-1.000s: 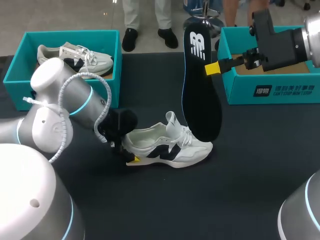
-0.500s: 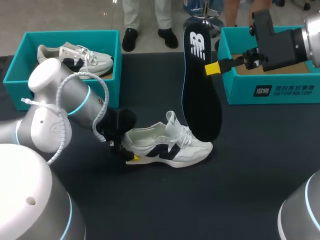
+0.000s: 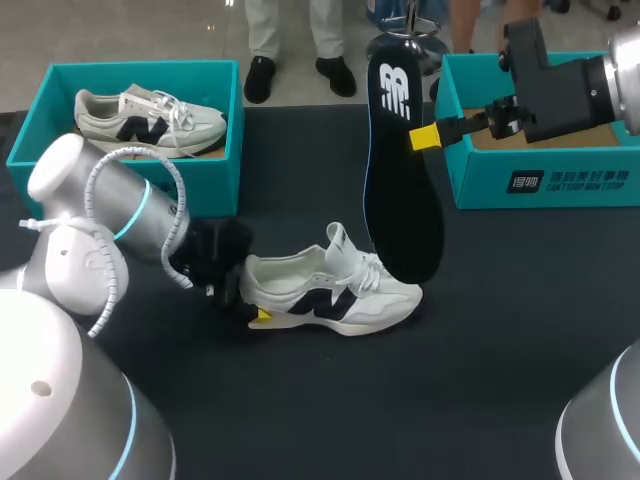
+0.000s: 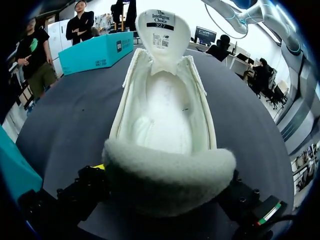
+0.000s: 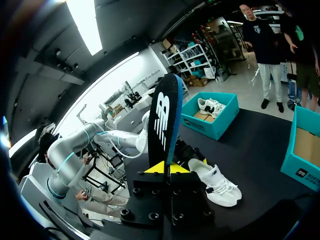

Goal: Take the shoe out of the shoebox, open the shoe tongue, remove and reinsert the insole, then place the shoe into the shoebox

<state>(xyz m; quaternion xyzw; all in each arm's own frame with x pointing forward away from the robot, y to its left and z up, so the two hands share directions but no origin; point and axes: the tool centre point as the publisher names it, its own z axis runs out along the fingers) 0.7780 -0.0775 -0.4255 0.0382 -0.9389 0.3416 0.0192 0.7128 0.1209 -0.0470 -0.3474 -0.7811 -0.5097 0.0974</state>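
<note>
— Location of the shoe?

— The shoe (image 3: 335, 295) stands on its sole at mid-table, outside the shoebox (image 3: 480, 185) at the far right. Its toe points right and its heel left. The tongue is lifted and the inside is bare.

— Left arm?

— The left gripper (image 3: 258, 314) is clamped across the padded heel collar, with a finger on each side.

— And the insole?

— The insole (image 3: 400, 170) hangs upright high above the table, broad end down well above the shoe. The right gripper (image 3: 425, 137) pinches its right edge, high up.

— Handling?

— I judge the insole light and flexible. Gripped by one edge near the top, its lower end could sway or buckle at the shoe's mouth. The shoe looks light. Its collar is soft and the heel behind it likely firmer, so the heel is the sound place to hold.
</note>
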